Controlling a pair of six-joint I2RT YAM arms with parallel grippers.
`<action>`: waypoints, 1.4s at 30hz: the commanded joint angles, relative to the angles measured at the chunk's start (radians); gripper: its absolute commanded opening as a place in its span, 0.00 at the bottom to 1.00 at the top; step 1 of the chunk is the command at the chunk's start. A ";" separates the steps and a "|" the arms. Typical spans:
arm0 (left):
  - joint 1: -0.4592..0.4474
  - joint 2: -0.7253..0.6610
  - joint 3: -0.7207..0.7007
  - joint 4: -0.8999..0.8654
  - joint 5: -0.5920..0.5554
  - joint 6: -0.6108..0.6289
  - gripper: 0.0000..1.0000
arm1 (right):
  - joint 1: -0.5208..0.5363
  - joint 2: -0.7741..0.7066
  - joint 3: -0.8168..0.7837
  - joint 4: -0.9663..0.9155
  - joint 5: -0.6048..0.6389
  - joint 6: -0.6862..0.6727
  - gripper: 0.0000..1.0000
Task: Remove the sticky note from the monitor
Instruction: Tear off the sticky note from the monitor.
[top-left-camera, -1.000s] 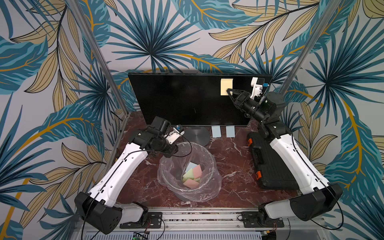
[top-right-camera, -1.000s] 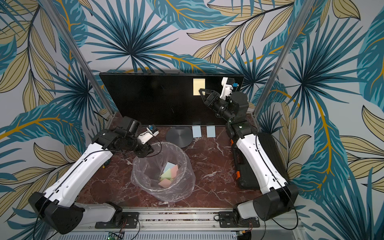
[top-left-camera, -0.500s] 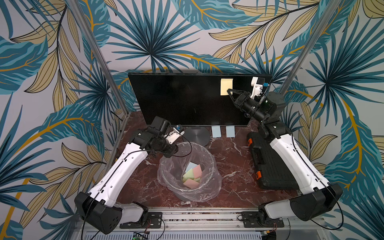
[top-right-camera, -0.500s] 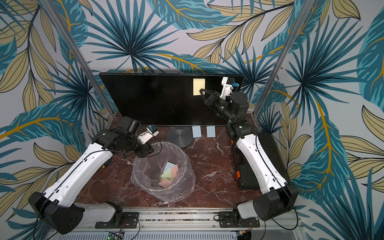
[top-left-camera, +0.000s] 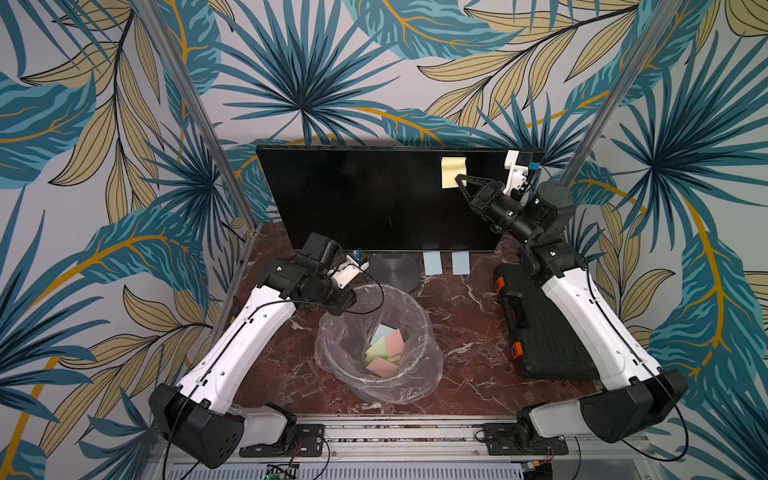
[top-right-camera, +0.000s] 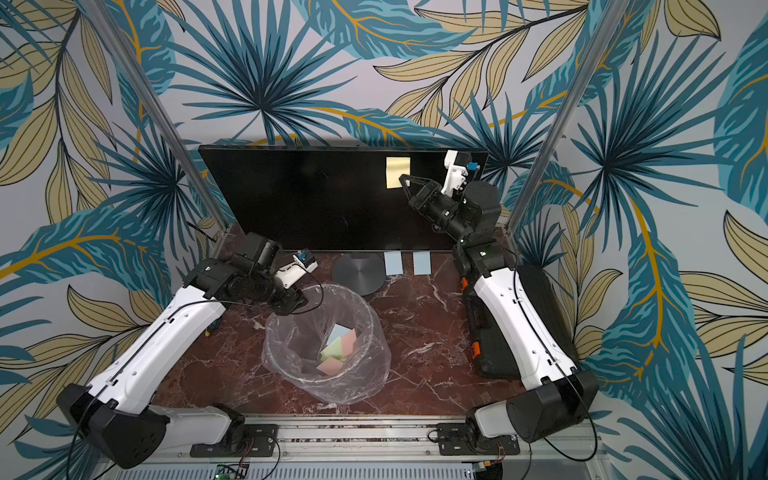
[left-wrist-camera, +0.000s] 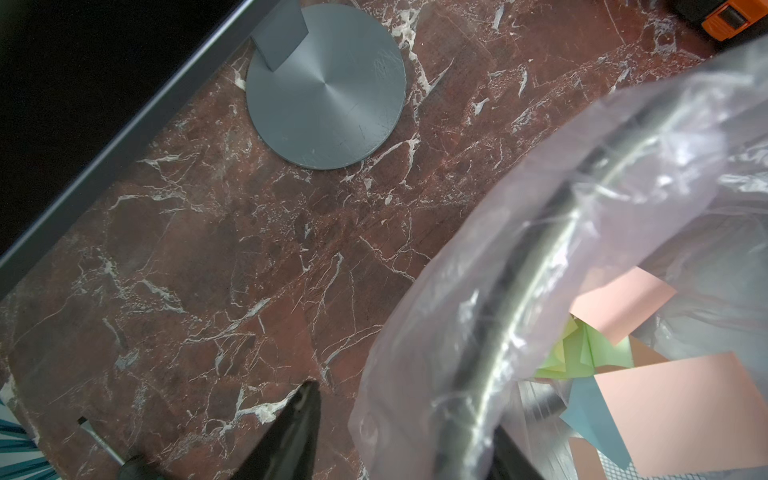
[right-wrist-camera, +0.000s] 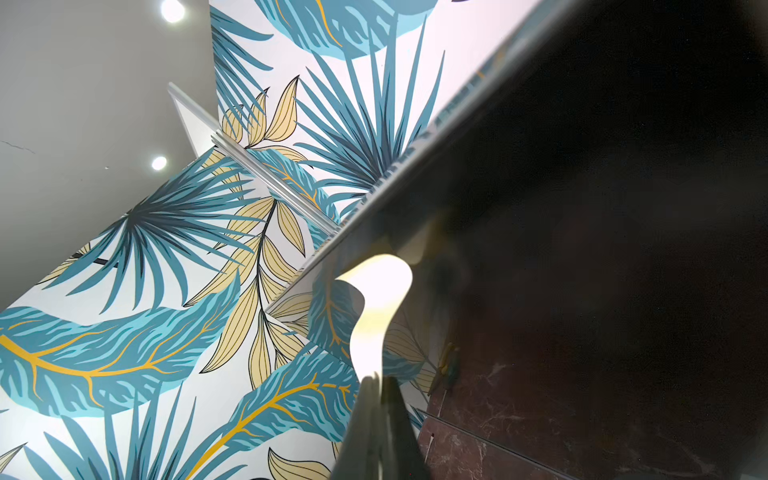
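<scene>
Your sticky note (top-left-camera: 453, 172) is yellow and sits high on the dark monitor (top-left-camera: 365, 199), well above the worktop (top-left-camera: 465, 332). In both top views its lower corner meets the tips of the right tool (top-left-camera: 458, 179), which reaches up to the screen from the side. In the right wrist view the sticky note (right-wrist-camera: 380, 299) curls off the glass and its free edge runs down into the right tool (right-wrist-camera: 376, 380), whose two fingers are pressed together and pinch that edge. The rest of the note stays against the screen beyond the tips.

Below the right tool, under the monitor's lower edge, two blue notes (top-left-camera: 432, 263) lie flat beside the round grey base (top-left-camera: 395, 270). A black case (top-left-camera: 536, 332) lies under the right arm.

Your left tool (top-left-camera: 347, 303) is well apart from the note, low over the rim of the bin (top-left-camera: 419, 316) with its clear liner. In the left wrist view the left tool (left-wrist-camera: 403, 409) is spread, one finger outside the rim and one inside. Pink, green and blue discarded notes (top-left-camera: 384, 351) lie in the bin below it.
</scene>
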 joint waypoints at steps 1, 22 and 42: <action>0.001 -0.010 -0.009 0.006 -0.021 0.005 0.53 | -0.003 -0.030 0.015 0.043 -0.029 -0.012 0.00; 0.001 -0.005 -0.004 0.004 -0.022 0.005 0.53 | -0.001 -0.098 -0.047 0.280 -0.180 -0.010 0.00; 0.001 -0.012 -0.008 0.002 -0.023 0.005 0.53 | 0.222 -0.183 -0.151 -0.270 -0.055 -0.310 0.00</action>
